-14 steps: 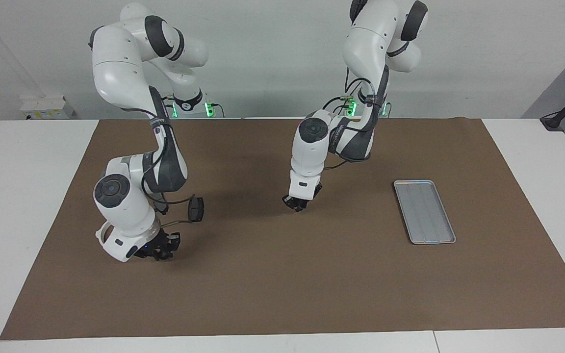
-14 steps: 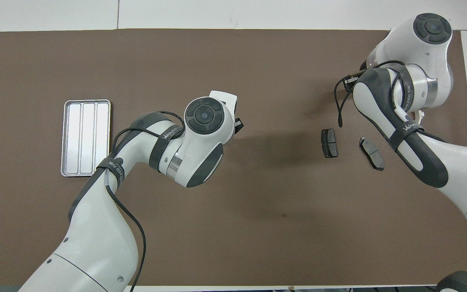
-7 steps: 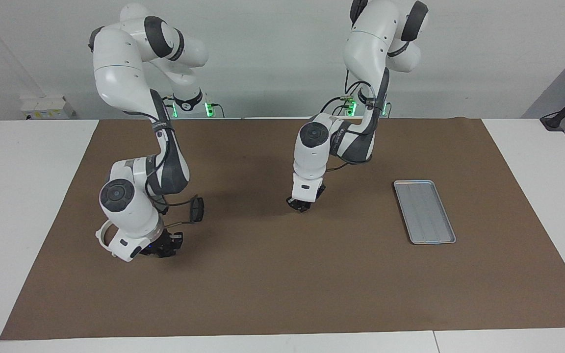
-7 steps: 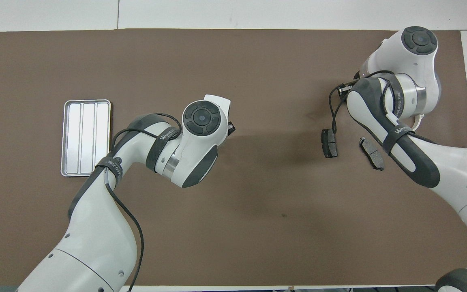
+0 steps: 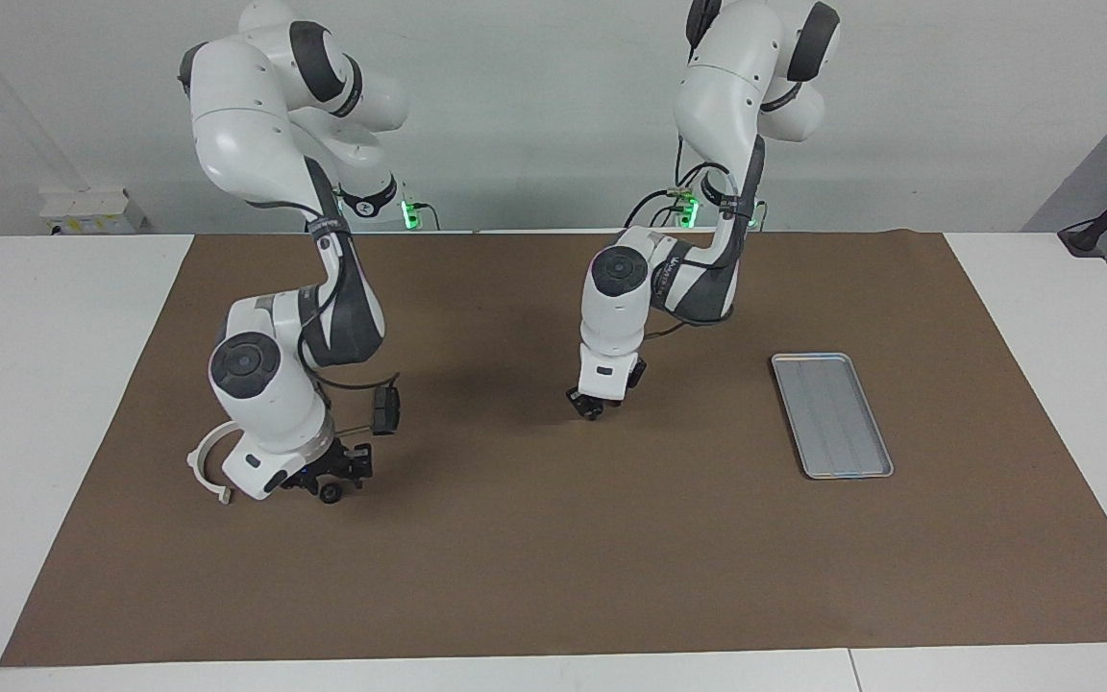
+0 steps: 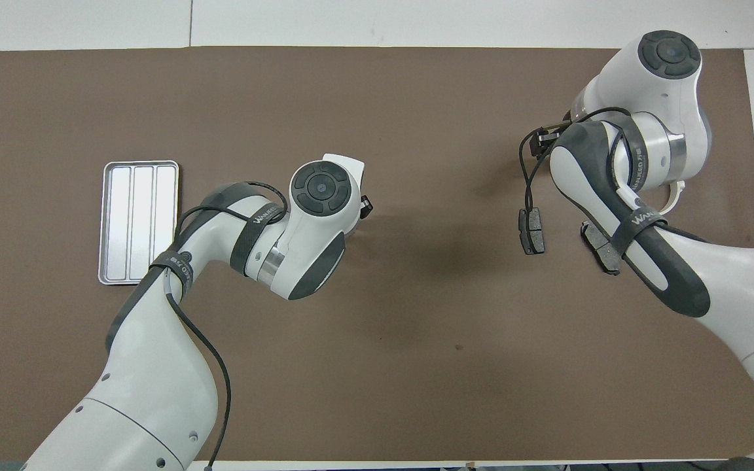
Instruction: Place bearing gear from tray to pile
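Well, my right fingers (image 5: 328,481) are down low at the right arm's end of the table (image 5: 553,577), and a small dark round part, the bearing gear (image 5: 330,495), sits right at their tips. They are spread, but I cannot tell whether the gear rests on the brown mat (image 5: 611,596) or hangs just above it. The pile is around me here. The white half-ring bracket (image 5: 193,466) lies just beside my wrist, toward the table's end. One dark brake pad (image 5: 385,411) lies close by, nearer to the robots than the gear. In the overhead view that pad (image 6: 531,230) lies clear of my arm, and a second brake pad (image 6: 596,243) is partly covered by my right forearm. In the same view my own wrist hides one of my right fingers and the gear.

My left arm waits over the middle of the mat, its left fingers (image 5: 592,407) pointing down just above the bare surface. I cannot tell whether they are apart or together.

The tray (image 5: 832,415) lies flat toward the left arm's end of the table, well apart from both sets of fingers, showing only its ridged silver floor (image 6: 140,222).
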Robot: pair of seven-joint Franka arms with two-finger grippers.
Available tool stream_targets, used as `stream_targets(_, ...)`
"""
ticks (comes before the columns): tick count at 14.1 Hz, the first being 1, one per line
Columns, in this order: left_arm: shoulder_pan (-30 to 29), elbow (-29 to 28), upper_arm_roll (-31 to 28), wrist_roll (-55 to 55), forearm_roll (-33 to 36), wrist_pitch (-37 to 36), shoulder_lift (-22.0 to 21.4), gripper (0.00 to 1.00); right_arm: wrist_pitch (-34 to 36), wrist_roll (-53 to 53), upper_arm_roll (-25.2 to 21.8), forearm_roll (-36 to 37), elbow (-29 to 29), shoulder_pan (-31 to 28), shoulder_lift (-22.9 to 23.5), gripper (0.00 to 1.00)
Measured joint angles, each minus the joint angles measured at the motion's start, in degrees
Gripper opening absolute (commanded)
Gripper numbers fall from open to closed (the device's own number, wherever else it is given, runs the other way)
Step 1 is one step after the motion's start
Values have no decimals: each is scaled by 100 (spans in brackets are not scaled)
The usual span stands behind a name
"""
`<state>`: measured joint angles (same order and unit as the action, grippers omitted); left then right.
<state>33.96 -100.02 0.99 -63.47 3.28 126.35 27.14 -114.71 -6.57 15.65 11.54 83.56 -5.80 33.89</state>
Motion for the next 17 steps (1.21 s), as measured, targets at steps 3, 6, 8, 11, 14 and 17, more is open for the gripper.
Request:
stream_targets(3,-245,189,-175,204,78,-508,-358,100,679,-1288,108,-296,-62,484,-600,100)
stream_targets(6,-886,244,-194,1016,82,-1253,-1163,100,777,-3314,174,-486,-59,1337,-808,100)
stream_targets(8,-1284,246,-205,1804,83,-1944,-1749,100,772,-4361,178,-486,-48,1865,-778,100)
stream_targets(11,-1860,222,-214,2866,74,-2590,-2381,100,684,-5394,179,-485,-28,2406,-663,100)
stream_targets(14,-2370,217,-213,3702,-98,-2993,-2722,100,203,-6120,158,-437,9,2933,-278,100)
stream_targets(17,-2823,196,-124,4319,-194,-3129,-2803,100,-239,-6455,124,-101,20,3171,173,100)
